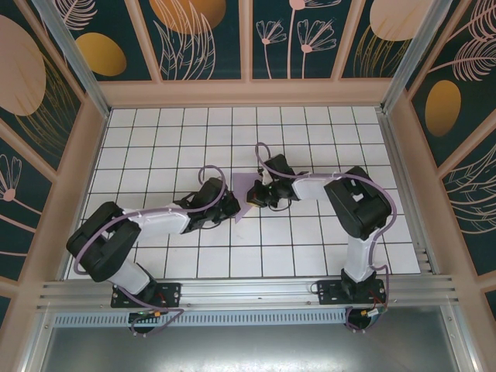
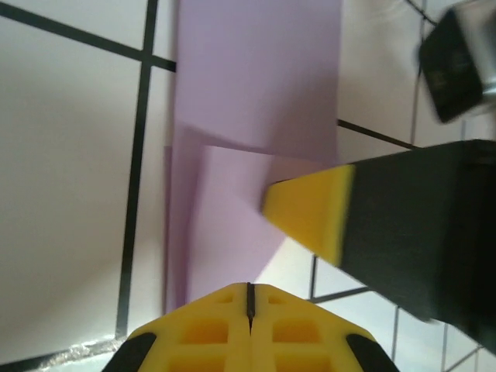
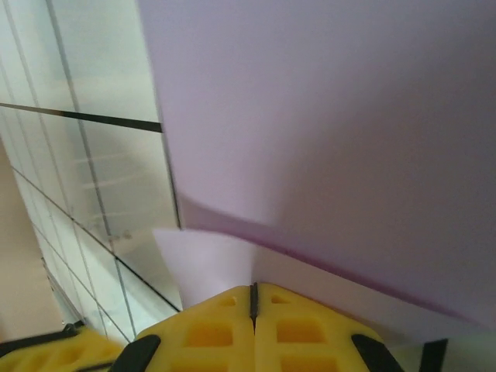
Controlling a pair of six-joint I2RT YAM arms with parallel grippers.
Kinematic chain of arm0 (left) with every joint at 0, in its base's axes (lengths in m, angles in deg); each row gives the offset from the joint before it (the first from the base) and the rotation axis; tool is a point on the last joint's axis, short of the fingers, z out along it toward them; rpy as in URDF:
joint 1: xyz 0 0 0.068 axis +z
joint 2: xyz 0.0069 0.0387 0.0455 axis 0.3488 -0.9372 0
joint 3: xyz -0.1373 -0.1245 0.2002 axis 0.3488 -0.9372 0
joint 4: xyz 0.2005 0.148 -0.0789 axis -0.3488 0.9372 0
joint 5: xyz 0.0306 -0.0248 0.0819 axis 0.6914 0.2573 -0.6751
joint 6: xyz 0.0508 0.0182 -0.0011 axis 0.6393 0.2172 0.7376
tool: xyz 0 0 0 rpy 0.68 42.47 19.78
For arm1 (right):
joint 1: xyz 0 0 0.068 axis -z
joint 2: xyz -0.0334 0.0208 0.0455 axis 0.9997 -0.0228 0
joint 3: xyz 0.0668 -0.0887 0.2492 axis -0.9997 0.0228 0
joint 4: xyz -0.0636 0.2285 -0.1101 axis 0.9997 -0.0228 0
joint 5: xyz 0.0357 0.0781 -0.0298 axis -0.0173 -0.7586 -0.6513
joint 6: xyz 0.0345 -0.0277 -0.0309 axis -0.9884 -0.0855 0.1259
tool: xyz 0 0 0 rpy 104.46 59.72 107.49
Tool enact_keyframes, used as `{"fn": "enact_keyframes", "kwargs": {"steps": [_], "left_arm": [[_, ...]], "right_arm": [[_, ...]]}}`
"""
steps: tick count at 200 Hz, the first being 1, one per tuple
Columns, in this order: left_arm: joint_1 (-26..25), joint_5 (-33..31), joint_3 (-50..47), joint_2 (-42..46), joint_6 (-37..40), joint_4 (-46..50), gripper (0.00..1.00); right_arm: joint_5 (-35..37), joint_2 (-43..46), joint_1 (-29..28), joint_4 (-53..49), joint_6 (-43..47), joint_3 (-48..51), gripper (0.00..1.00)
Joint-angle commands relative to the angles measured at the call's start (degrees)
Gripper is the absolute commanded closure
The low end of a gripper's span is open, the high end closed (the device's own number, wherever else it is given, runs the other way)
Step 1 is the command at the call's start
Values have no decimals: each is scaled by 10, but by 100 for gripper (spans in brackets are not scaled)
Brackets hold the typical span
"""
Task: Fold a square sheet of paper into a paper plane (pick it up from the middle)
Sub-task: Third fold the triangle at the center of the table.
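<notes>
Handling this calls for a light touch: the sheet of paper (image 1: 242, 198) looks thin, near weightless and floppy, likely to crease or tear where squeezed hard, and apt to slide on the table (image 1: 155, 147). It is best held at a folded edge, where doubled layers stiffen it. It lies mid-table, part folded, between the arms. One sheet, two pincers — the left pincer (image 2: 248, 288) and right pincer (image 3: 253, 288) are both clenched, each seemingly nipping the paper's edge.
</notes>
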Motion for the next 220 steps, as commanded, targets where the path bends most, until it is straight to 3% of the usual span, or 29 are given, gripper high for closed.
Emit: {"fn": "enact_keyframes", "kwargs": {"steps": [1, 110, 220], "left_arm": [[-3, -10, 23, -22, 9, -17, 100], [-3, -38, 49, -75, 14, 11, 100], [-3, -49, 38, -70, 2, 24, 100]], "right_arm": [[6, 41, 17, 20, -8, 5, 92], [2, 76, 86, 15, 33, 54, 64], [-39, 30, 81, 2, 47, 29, 58]]}}
